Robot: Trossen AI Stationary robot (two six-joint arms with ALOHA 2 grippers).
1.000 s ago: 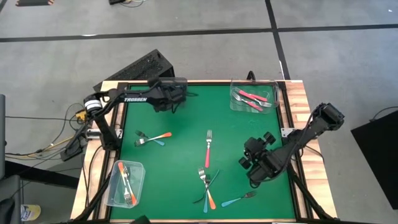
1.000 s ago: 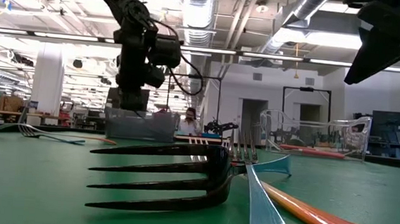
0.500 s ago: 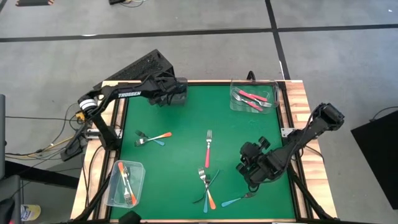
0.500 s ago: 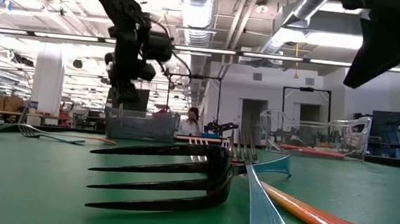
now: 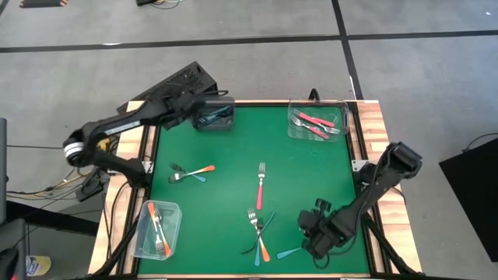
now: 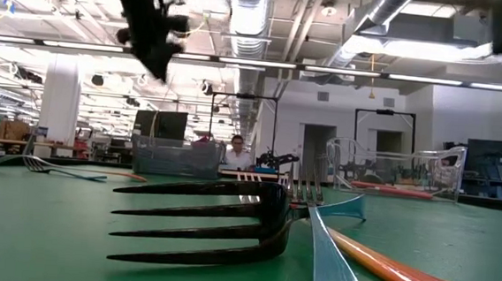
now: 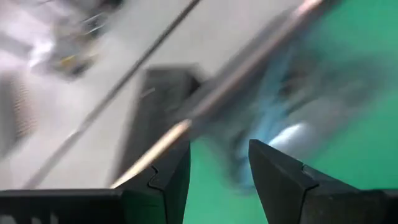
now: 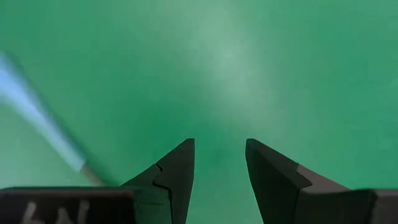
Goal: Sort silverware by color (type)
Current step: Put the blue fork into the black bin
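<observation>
Small forks lie flat on the green mat [image 5: 233, 148]: an orange and a teal one [image 5: 191, 173] at the left, a pink one [image 5: 261, 187] in the middle, a crossed bunch [image 5: 259, 233] near the front, and a single blue fork [image 5: 289, 252] at the near right. My right gripper [image 5: 311, 236] hovers open just beside that fork, whose blue handle [image 8: 25, 102] shows in its wrist view. My left gripper [image 5: 194, 105] is open and raised at the far left corner, beside a dark grey container [image 5: 215, 117] holding blue forks [image 7: 273, 124].
A clear container with pink forks [image 5: 317, 120] stands at the far right. Another one with orange forks [image 5: 156, 229] stands at the near left. A dark box [image 5: 175, 84] sits just beyond the far left corner. A wooden rim [image 5: 373, 132] borders the mat.
My left gripper has risen from the far left container and drawn back toward the table's far left corner, leaving the container uncovered. My right gripper has sunk and gone toward the table's near edge, tipping further down, closer to the single blue fork.
</observation>
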